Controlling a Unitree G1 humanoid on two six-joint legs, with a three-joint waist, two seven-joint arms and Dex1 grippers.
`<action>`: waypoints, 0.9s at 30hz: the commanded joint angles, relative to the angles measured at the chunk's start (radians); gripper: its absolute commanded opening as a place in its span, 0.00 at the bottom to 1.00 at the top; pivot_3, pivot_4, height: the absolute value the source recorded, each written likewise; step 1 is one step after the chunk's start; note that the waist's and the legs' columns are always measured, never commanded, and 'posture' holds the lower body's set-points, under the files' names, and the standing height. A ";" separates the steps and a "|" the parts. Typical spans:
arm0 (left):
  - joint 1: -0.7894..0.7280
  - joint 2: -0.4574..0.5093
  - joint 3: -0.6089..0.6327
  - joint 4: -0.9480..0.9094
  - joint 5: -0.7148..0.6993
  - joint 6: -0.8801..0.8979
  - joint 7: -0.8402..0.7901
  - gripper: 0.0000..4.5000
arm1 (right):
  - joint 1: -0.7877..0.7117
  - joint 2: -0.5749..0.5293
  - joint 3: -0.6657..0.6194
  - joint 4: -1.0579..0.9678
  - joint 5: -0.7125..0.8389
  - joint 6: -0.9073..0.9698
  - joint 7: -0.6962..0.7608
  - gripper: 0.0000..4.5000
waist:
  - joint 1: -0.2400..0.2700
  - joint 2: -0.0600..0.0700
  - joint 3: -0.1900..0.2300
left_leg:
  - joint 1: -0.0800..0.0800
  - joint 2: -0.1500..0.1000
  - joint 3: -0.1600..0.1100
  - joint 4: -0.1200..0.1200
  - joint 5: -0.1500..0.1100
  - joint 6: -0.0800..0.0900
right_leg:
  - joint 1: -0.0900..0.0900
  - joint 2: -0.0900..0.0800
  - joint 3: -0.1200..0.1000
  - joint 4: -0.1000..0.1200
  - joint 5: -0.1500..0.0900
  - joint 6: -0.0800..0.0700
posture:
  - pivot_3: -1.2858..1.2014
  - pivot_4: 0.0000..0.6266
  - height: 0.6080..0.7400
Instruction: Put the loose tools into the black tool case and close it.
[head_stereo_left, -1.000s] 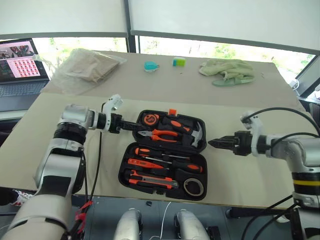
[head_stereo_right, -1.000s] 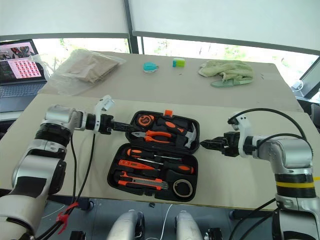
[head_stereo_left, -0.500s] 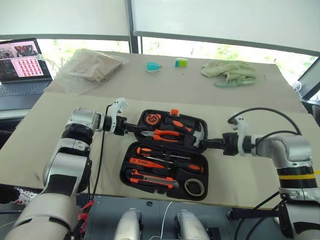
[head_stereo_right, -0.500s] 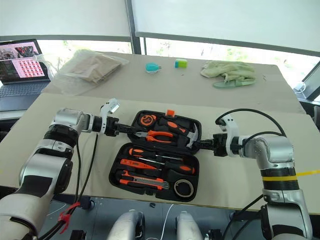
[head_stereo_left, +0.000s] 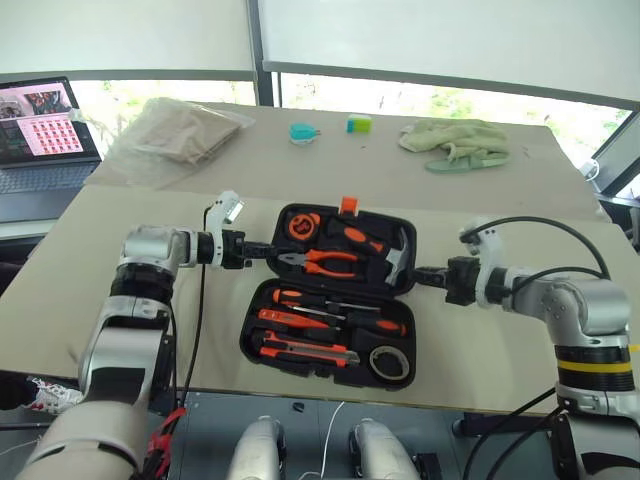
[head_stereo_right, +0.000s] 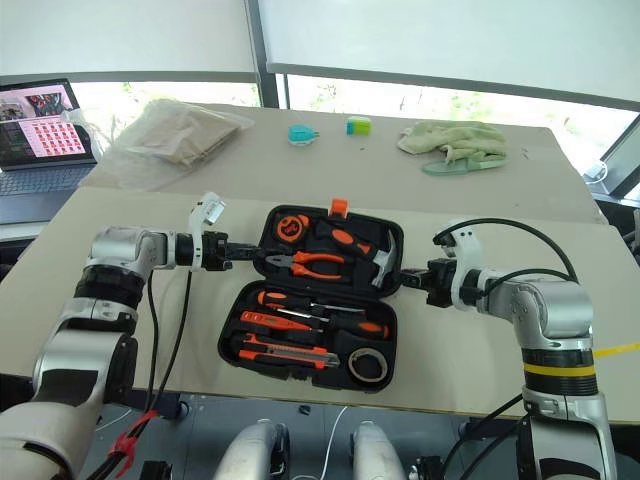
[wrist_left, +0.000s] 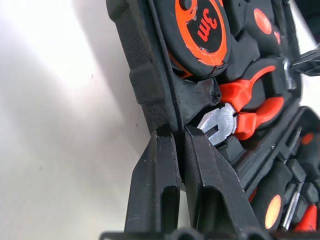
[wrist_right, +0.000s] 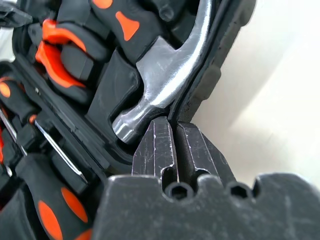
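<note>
Two halves of the black tool case (head_stereo_left: 330, 300) lie open on the desk (head_stereo_left: 520, 370) in front of you, and the loose tools already sit in the half nearest you: the screwdrivers (head_stereo_left: 340, 312), the utility knife (head_stereo_left: 305, 352) and the tape roll (head_stereo_left: 389, 363), each in its recess. By the look of it, only the closing is left.

Past them, the lid half (head_stereo_left: 345, 248) stands tilted up from the hinge, with the pliers (head_stereo_left: 318, 262), hammer (head_stereo_left: 397, 262) and tape measure (head_stereo_left: 300, 225) seated in it and the orange latch (head_stereo_left: 348, 205) on its far rim.

Your left gripper (wrist_left: 176, 150) has its fingers pinched tight on the lid's left wall, the rim clamped between them. Your right gripper (wrist_right: 172, 145) has its fingers pressed together at the lid's right wall beside the hammer head, apparently nipping the edge; whether the grip is firm you cannot tell. Holding both side walls lets you swing the lid evenly toward you without twisting the hinge.

Farther off lie a plastic bag (head_stereo_left: 180, 135), a green cloth (head_stereo_left: 455, 140) and a laptop (head_stereo_left: 40, 135).
</note>
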 joint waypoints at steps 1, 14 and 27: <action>0.023 -0.048 0.056 -0.217 -0.059 -0.203 0.034 0.00 | 0.009 -0.027 -0.018 -0.114 -0.077 -0.260 0.009 0.00 | 0.005 0.000 0.000 | -0.001 0.000 0.000 0.000 0.000 0.000 | 0.000 0.000 0.000 -0.001 0.000 0.000 | 0.52 0.24 1.00; 0.305 -0.065 -0.063 -0.282 0.199 -0.931 0.291 0.00 | 0.305 -0.071 0.092 -0.050 -0.450 -0.991 -0.022 0.00 | 0.021 0.000 0.000 | 0.000 -0.001 0.001 0.000 -0.001 0.001 | 0.003 -0.001 -0.001 -0.005 0.001 0.002 | 0.52 0.24 1.00; 0.557 0.006 0.006 -0.535 0.113 -0.889 0.375 0.33 | 0.614 -0.098 -0.003 -0.178 -0.453 -1.306 -0.006 0.31 | 0.012 0.000 -0.001 | 0.009 0.001 0.004 -0.003 -0.001 0.001 | 0.008 -0.001 0.000 -0.004 0.001 0.001 | 0.52 0.24 1.00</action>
